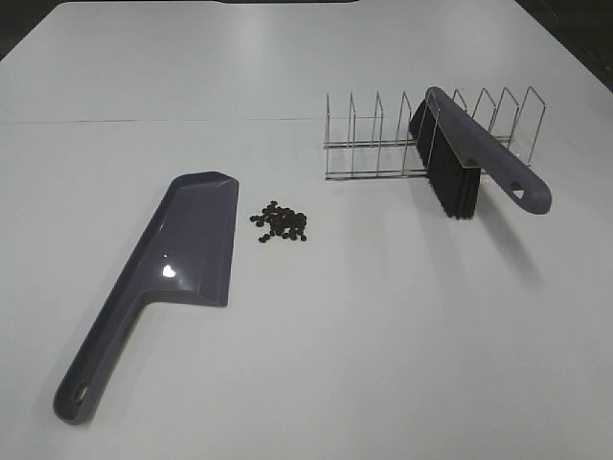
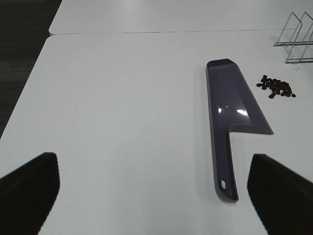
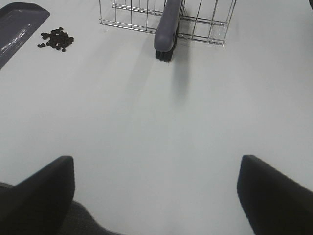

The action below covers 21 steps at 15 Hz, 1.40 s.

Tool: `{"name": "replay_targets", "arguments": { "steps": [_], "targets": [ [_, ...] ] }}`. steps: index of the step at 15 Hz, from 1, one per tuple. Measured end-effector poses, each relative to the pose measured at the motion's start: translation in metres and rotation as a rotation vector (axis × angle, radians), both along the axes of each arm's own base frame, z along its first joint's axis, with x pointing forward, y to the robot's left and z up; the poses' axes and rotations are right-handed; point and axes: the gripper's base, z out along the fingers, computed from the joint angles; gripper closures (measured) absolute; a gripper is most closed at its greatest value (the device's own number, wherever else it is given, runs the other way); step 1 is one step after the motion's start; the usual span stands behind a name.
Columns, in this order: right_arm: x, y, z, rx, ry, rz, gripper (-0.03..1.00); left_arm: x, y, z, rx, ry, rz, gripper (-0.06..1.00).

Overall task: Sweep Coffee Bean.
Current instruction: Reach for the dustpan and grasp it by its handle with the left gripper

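Note:
A small heap of coffee bean [image 1: 281, 223] pellets lies on the white table, just right of the purple-grey dustpan [image 1: 196, 244]. The dustpan lies flat, its handle toward the near left. A purple brush [image 1: 460, 158] with black bristles leans in a wire rack [image 1: 383, 144] at the back right. Neither arm shows in the exterior high view. My left gripper [image 2: 154, 196] is open and empty, well short of the dustpan [image 2: 232, 105] and the beans [image 2: 276, 87]. My right gripper [image 3: 159, 196] is open and empty too, far from the brush [image 3: 166, 29] and the beans [image 3: 57, 39].
The wire rack [image 3: 205, 24] has several upright dividers, and the brush handle sticks out of it toward the right. The white table [image 1: 383, 335] has a seam across the back and dark floor beyond its left edge [image 2: 19, 73].

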Motion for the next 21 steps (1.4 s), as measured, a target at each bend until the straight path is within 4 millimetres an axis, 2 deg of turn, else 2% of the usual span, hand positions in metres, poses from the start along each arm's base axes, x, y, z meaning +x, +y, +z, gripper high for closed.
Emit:
{"name": "replay_targets", "arguments": {
  "steps": [5, 21],
  "targets": [
    [0.0003, -0.0043, -0.0004, 0.023, 0.007, -0.07, 0.18, 0.0, 0.0, 0.0, 0.0, 0.0, 0.0, -0.03],
    [0.0003, -0.0048, -0.0004, 0.034, 0.009, -0.084, 0.19, 0.004, 0.0013, 0.0003, -0.006, 0.024, 0.025, -0.03]
  ]
}}
